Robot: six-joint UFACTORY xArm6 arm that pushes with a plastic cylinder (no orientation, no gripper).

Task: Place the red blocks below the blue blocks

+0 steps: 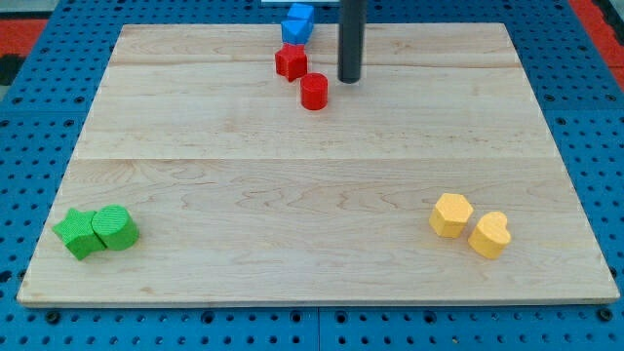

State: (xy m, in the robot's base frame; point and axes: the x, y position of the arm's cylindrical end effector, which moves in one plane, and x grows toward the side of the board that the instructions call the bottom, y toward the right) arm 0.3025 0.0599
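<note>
Two blue blocks (297, 22) sit close together at the board's top edge, a cube above and another blue shape just below it. A red star-shaped block (291, 61) lies directly below them. A red cylinder (314, 91) lies a little lower and to the right of the star. My tip (350, 79) is on the board just right of the red cylinder and the red star, apart from both, with a small gap to the cylinder.
The wooden board (312, 195) lies on a blue pegboard. Two green blocks (96, 231) sit at the lower left. Two yellow blocks, a hexagon (451, 214) and a heart (489, 235), sit at the lower right.
</note>
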